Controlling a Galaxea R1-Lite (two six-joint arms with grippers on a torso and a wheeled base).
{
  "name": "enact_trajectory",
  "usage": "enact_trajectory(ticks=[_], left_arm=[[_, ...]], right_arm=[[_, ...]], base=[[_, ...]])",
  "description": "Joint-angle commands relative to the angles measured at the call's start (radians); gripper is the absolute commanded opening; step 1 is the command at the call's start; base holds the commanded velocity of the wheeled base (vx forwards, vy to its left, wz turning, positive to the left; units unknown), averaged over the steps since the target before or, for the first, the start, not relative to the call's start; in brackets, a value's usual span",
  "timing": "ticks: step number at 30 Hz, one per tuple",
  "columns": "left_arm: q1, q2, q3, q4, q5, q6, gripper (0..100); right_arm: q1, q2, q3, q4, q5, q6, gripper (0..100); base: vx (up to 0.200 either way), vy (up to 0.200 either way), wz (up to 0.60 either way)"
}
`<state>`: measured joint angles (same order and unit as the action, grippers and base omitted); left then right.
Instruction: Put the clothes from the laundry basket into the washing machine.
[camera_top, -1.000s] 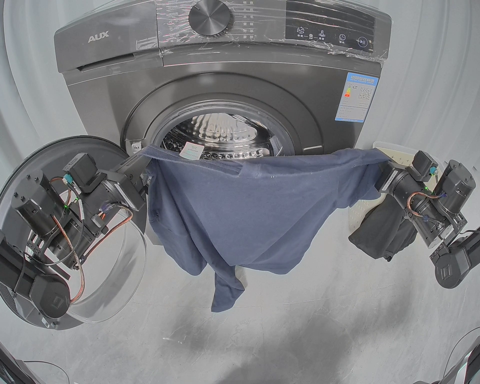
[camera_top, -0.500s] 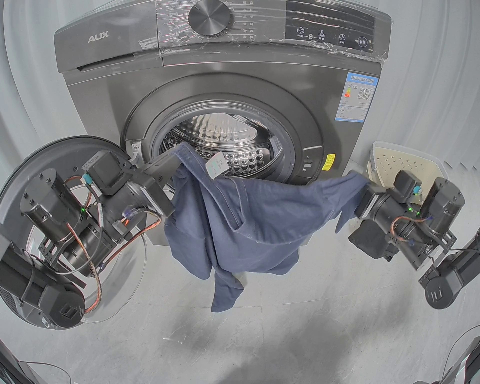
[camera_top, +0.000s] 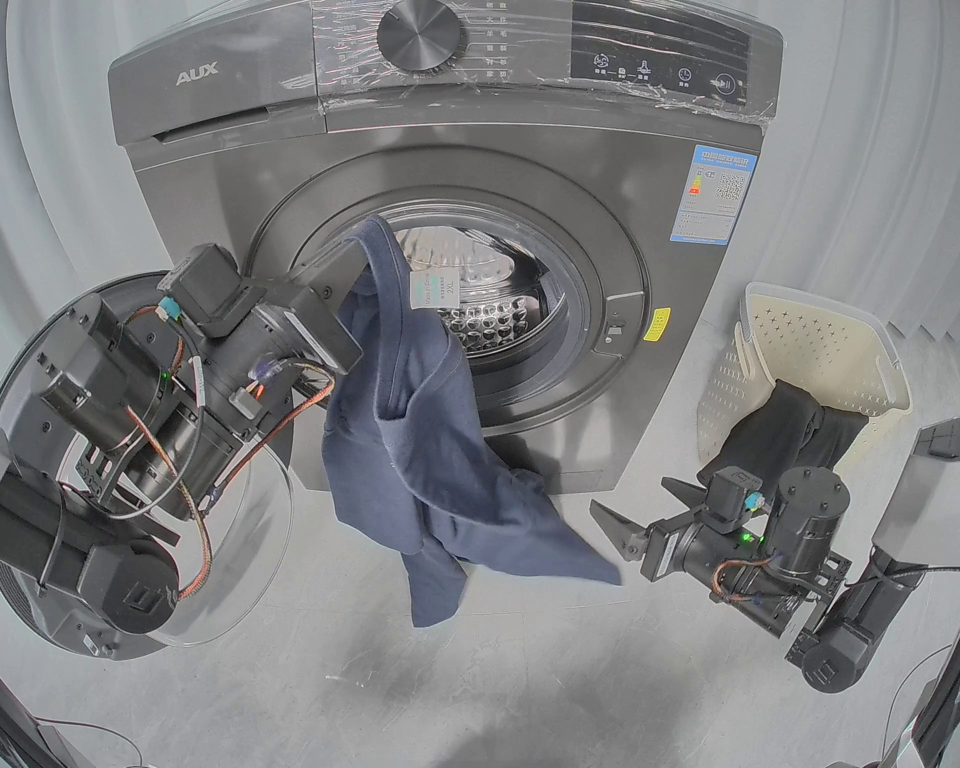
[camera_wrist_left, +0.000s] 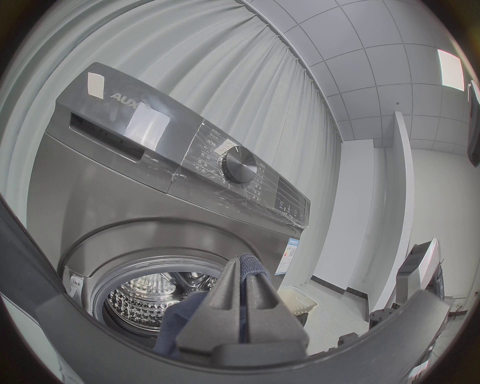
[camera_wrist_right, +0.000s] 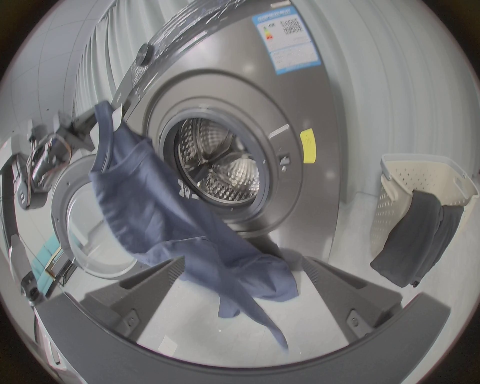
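Head view high before the washing machine (camera_top: 560, 180), tilted down, left wrist view close before its drum (camera_wrist_left: 145, 295), facing roughly level, right wrist view low, perhaps farther back, facing its front, all sharing the drum.

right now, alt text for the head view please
The left gripper holds a blue shirt up at the open washer, the cloth hanging down. The right gripper is open and low, beside a basket with a dark garment draped over its rim.
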<state>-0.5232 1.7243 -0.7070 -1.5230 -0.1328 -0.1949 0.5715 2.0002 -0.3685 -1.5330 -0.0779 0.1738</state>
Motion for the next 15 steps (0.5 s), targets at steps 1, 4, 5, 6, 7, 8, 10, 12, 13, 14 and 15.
enact_trajectory(ticks=[1,4,5,6,7,8,10,12,13,14,15], left_arm=[[-0.014,-0.005,-0.009,0.003,0.001,0.000,0],[-0.020,-0.003,-0.008,0.004,0.001,0.000,0],[-0.023,-0.003,-0.008,0.004,0.001,0.000,0],[-0.029,-0.003,-0.006,0.003,0.001,0.000,0],[-0.034,-0.005,-0.005,0.003,-0.001,0.000,0],[-0.038,-0.005,-0.005,0.001,-0.001,0.000,0],[-0.047,-0.006,-0.002,-0.002,-0.001,0.000,0],[-0.060,-0.012,0.003,-0.005,-0.001,0.002,0],[-0.064,-0.017,0.004,-0.005,-0.001,0.002,0],[-0.067,-0.020,0.004,-0.005,-0.001,0.002,0],[-0.067,-0.023,0.004,-0.005,-0.001,0.002,0]], right_arm=[[0.024,0.049,0.006,-0.001,0.001,-0.002,100],[0.042,0.065,-0.009,-0.003,0.030,-0.005,100],[0.051,0.074,-0.023,-0.003,0.035,-0.007,100],[0.057,0.089,-0.050,-0.003,0.036,-0.013,100],[0.061,0.107,-0.082,-0.003,0.036,-0.019,100],[0.061,0.130,-0.119,-0.001,0.038,-0.025,100],[0.062,0.166,-0.179,0.002,0.040,-0.028,100],[0.067,0.223,-0.273,0.013,0.041,-0.037,100],[0.071,0.247,-0.308,0.014,0.041,-0.043,100],[0.077,0.267,-0.342,0.016,0.043,-0.047,100],[0.084,0.282,-0.366,0.016,0.044,-0.048,100]], base=[[0.000,0.000,0.00],[0.000,0.000,0.00],[0.000,0.000,0.00],[0.000,0.000,0.00],[0.000,0.000,0.00],[0.000,0.000,0.00],[0.000,0.000,0.00],[0.000,0.000,0.00],[0.000,0.000,0.00],[0.000,0.000,0.00],[0.000,0.000,0.00]])
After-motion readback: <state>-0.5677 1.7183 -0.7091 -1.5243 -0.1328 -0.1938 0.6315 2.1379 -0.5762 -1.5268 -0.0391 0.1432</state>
